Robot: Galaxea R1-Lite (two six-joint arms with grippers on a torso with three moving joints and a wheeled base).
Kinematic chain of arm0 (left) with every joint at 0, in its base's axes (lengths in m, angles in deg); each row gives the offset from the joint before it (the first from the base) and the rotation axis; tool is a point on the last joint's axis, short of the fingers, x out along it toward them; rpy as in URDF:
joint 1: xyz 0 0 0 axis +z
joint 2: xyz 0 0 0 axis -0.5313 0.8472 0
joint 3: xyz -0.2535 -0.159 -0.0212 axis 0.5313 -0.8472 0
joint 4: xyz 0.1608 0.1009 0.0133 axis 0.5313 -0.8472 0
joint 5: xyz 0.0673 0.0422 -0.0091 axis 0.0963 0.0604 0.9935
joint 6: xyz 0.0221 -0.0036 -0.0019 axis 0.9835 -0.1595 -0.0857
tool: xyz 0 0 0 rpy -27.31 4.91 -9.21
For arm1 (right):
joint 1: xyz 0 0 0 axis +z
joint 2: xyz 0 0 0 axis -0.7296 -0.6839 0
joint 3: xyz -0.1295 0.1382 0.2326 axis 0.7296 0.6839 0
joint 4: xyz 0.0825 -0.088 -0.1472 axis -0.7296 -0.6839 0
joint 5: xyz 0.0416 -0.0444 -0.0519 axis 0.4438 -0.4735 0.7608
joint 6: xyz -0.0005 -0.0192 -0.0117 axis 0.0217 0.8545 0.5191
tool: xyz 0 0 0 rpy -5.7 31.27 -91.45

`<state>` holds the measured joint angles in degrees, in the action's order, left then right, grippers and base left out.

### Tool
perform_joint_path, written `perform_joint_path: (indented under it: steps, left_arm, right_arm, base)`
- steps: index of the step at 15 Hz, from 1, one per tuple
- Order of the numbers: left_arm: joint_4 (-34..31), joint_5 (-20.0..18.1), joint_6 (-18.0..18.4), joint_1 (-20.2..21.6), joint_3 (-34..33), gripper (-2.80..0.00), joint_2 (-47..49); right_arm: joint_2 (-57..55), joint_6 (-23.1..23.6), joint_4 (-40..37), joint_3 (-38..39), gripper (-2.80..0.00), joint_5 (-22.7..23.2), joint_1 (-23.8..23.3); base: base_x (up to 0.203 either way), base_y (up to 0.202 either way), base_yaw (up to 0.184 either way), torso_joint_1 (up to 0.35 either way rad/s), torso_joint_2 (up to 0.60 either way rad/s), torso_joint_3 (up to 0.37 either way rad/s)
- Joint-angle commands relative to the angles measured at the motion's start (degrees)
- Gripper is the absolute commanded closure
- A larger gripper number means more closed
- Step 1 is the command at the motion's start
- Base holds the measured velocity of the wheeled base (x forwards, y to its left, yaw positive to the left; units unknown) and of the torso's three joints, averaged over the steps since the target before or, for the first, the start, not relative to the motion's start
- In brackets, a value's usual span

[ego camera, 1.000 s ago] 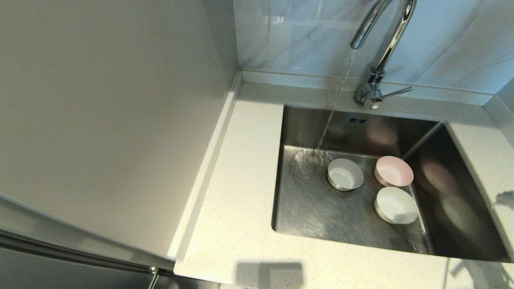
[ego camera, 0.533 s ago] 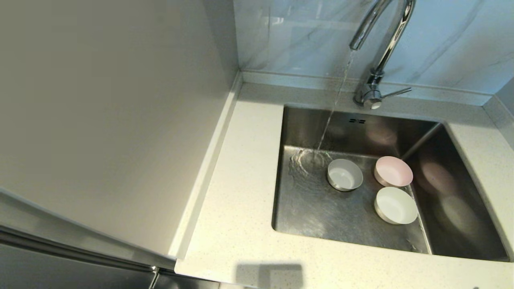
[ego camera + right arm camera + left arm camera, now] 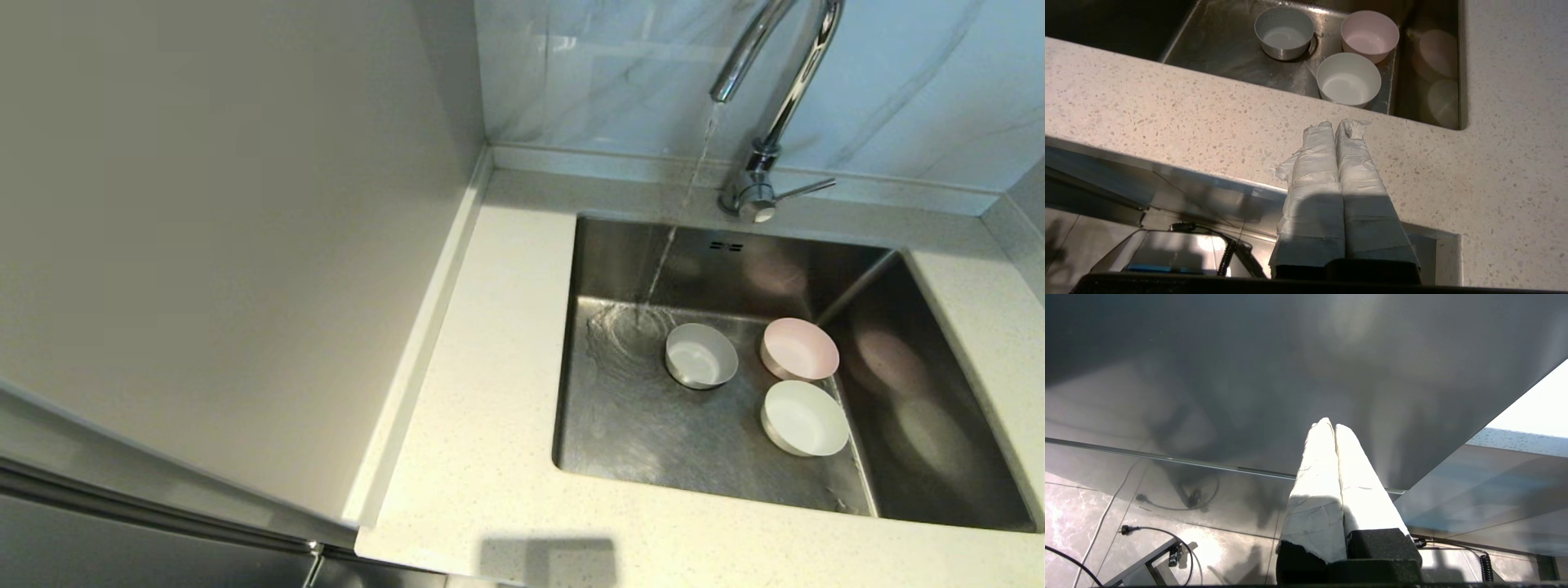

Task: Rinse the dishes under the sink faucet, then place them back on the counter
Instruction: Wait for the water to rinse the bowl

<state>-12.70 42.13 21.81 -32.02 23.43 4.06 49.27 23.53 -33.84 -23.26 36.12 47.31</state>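
Bowls, three of them, stand upright on the floor of the stainless steel sink [image 3: 620, 425]: a grey-white bowl [image 3: 700, 355] nearest the running stream, a pale pink bowl [image 3: 801, 349] toward the right wall, and a white bowl [image 3: 805, 418] in front of the pink one, the pink and white almost touching and the grey-white a little apart. Water falls from the chrome gooseneck faucet [image 3: 784, 90] and strikes the basin floor just beside the grey-white bowl, not into it. All three look small, light and rigid, with smooth walls that are probably wet and slippery, so a pinch over the rim, one finger inside and one outside, seems the surest hold; squeezing the round outside wall would likely let a bowl squirt free or skate across the wet steel. If they are ceramic, a knock against the basin could chip them. The right gripper [image 3: 1336, 124] hangs over the front strip of the speckled counter [image 3: 1167, 118], its wrapped fingers pressed together and holding nothing, with the white bowl closest beyond the sink edge. The left gripper [image 3: 1329, 425] is parked off by a plain grey panel [image 3: 1249, 367], fingers likewise closed and empty
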Motion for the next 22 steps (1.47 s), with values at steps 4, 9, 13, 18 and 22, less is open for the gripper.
perform_joint_path:
  steps: [4,9,13,18,22]
  left_arm:
    - [0.03,-0.04,-0.02,0.01,0.0,0.0,-0.18]
    - [0.03,0.04,-0.04,0.01,0.0,0.0,-0.2]
    - [0.03,0.04,-0.04,0.01,0.0,0.0,-0.18]
    - [0.03,0.04,-0.04,0.01,0.0,0.0,-0.18]
    - [0.03,0.04,-0.04,0.01,0.0,0.0,-0.18]
  right_arm:
    - [1.58,3.07,-0.07,-0.01,0.0,1.88,-0.02]
    - [1.58,-1.92,-0.06,0.09,0.0,0.97,-0.02]
    - [1.58,-2.12,-0.06,0.01,0.0,0.68,-0.02]
    - [1.58,-2.12,-0.06,0.04,0.0,0.68,-0.02]
    - [1.58,-2.12,-0.06,0.1,0.0,0.68,-0.02]
  base:
    - [0.0,0.0,0.0,0.0,0.0,0.0]
    - [0.0,0.0,0.0,0.0,0.0,0.0]
    - [0.0,0.0,0.0,0.0,0.0,0.0]
    - [0.0,0.0,0.0,0.0,0.0,0.0]
    - [0.0,0.0,0.0,0.0,0.0,0.0]
